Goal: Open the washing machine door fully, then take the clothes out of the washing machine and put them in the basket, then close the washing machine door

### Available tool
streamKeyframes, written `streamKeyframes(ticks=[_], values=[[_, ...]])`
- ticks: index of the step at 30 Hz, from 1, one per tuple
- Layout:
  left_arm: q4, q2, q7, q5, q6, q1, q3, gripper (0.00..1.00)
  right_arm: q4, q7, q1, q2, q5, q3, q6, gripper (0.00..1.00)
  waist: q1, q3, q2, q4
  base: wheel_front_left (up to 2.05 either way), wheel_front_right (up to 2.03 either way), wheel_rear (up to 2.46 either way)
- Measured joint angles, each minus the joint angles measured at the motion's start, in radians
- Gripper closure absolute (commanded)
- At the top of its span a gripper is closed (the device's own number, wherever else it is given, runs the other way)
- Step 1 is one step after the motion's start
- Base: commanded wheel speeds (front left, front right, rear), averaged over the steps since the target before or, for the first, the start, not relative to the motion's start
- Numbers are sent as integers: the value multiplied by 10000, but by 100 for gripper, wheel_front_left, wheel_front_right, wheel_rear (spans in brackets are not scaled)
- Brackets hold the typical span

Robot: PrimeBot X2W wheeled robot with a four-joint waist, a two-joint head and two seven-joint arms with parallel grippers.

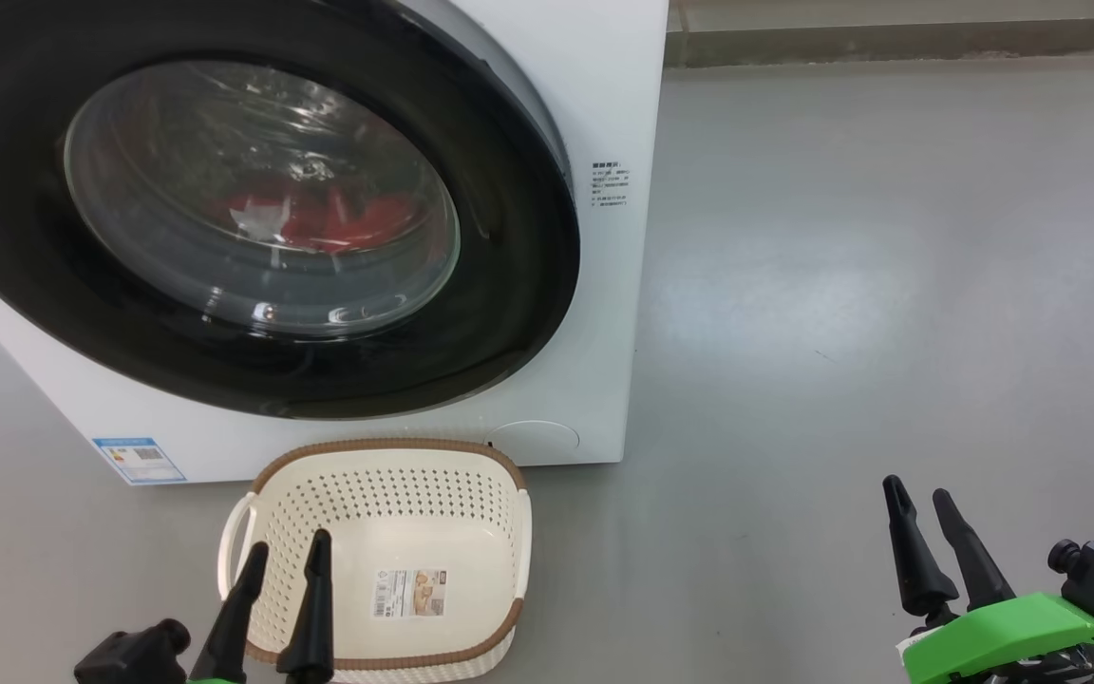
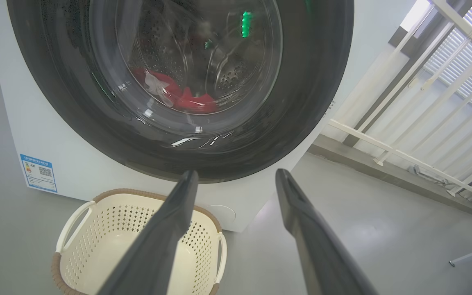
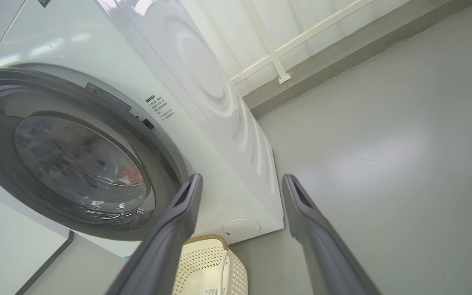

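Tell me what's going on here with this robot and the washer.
A two-armed robot faces a white washing machine. Its round door covers the opening, and red clothes can be seen inside through it. An empty cream basket sits on the floor in front. The left gripper is near the basket, the right gripper off to the side; both are open and hold nothing. No unloading has begun.

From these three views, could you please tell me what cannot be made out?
- Washing machine door: head view, top and left cut off by the frame.
- Clothes: head view, red patches behind glare on the glass; count unclear.
- Blue sticker: head view, print too small.
- Basket: right wrist view, partly cut off by the bottom edge.
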Motion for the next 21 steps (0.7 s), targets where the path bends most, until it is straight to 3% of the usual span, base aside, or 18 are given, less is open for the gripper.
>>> streamKeyframes(ticks=[21], values=[[-288, 69, -619, 2443, 86, 183, -107, 0, -182, -625, 190, -21, -2105, 4, 0, 0, 0, 3, 0, -16, 0, 0, 0]])
